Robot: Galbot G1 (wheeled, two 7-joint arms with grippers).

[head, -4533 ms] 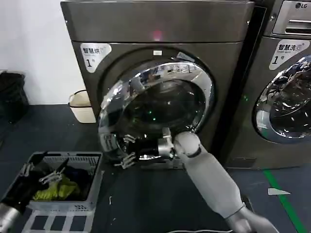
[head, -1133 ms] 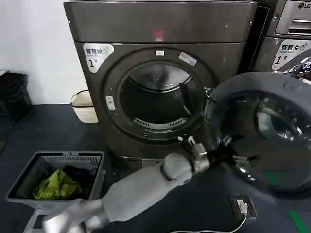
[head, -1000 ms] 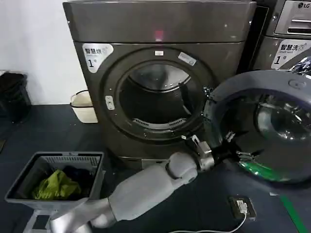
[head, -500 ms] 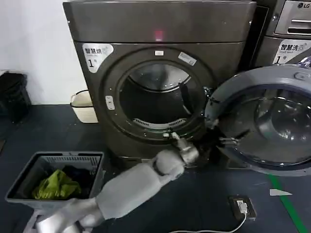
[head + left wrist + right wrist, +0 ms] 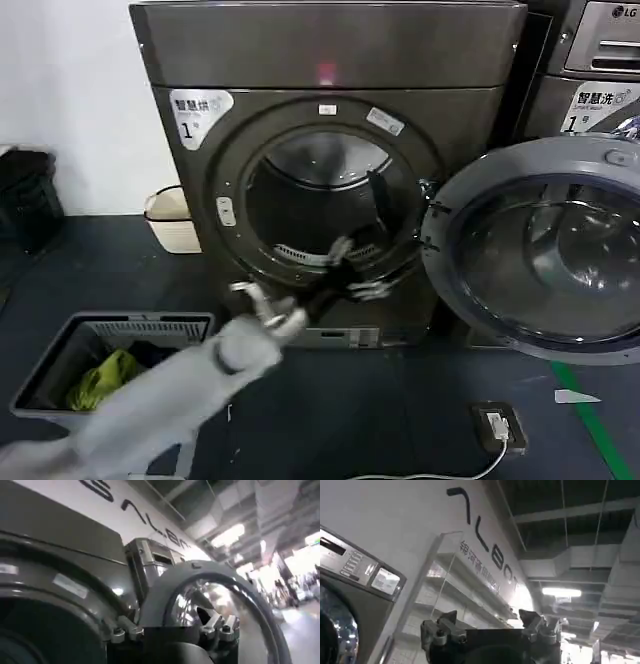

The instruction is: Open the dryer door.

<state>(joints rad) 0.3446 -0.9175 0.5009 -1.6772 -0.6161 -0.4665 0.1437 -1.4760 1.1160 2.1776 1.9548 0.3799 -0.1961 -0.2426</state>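
Change since half a second ago: the left arm has pulled back from the dryer door (image 5: 545, 250) toward the robot's left; its gripper was at the door's hinge-side edge and is now in front of the drum opening; the door has stayed wide open in the same spot
Change since four and a half seconds ago: the door was then only partly ajar with the right arm at its lower rim; now it is swung fully out to the right
Dryer (image 5: 330, 150): dark grey front-loader standing on the floor against the white wall, red light on its top panel, white "1" sticker at its upper left
Dryer door: hinged on the right of the drum opening, grey inner face with its glass bowl turned toward the camera, covering the front of the lighter machine (image 5: 590, 60) beside it; in the left wrist view it rises as a grey ring (image 5: 215, 605) next to the drum opening
Drum opening (image 5: 320, 200): fully uncovered, metal drum visible inside
Left arm: reaches up from the lower left, blurred, forearm slanting toward the dryer's lower front
Left gripper (image 5: 355, 270): before the lower rim of the drum opening, fingers spread apart, holding nothing, clear of the door
Right gripper (image 5: 492, 630): fingers apart and holding nothing, pointing up toward the ceiling and wall
Laundry basket (image 5: 60, 360): on the floor at lower left, yellow-green cloth inside
Small bin (image 5: 170, 215): on the floor left of the dryer, by the wall
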